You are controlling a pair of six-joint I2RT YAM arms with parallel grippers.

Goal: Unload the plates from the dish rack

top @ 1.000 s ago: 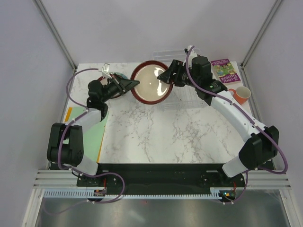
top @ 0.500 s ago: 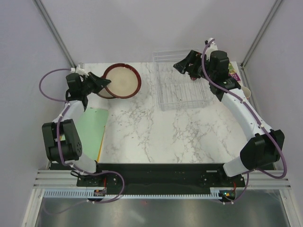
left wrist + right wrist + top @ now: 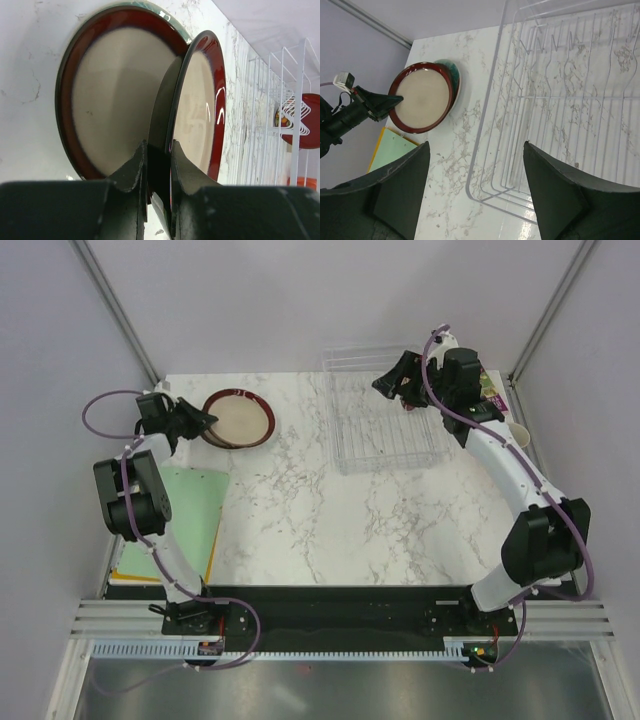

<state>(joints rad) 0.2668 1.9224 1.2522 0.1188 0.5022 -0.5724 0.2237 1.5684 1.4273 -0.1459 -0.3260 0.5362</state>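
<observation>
My left gripper (image 3: 203, 420) (image 3: 159, 145) is shut on the near rim of a cream plate with a dark red rim (image 3: 200, 100). It holds the plate tilted just above a second cream plate (image 3: 115, 100), which lies flat on a teal plate (image 3: 167, 14). This stack of plates (image 3: 238, 418) (image 3: 422, 97) sits at the back left of the table. The clear dish rack (image 3: 385, 420) (image 3: 560, 100) stands at the back right. A red plate (image 3: 307, 120) shows through its wires. My right gripper (image 3: 388, 380) (image 3: 476, 145) is open and empty above the rack.
An orange mug (image 3: 515, 432) and a purple book (image 3: 492, 388) lie right of the rack. A green mat with a yellow edge (image 3: 190, 505) lies at the left front. Walls and frame posts close in the back corners.
My left arm has swung the cream plate from the back middle to the back left and lowered it onto the stack. My right arm has let go and drawn back over the rack.
</observation>
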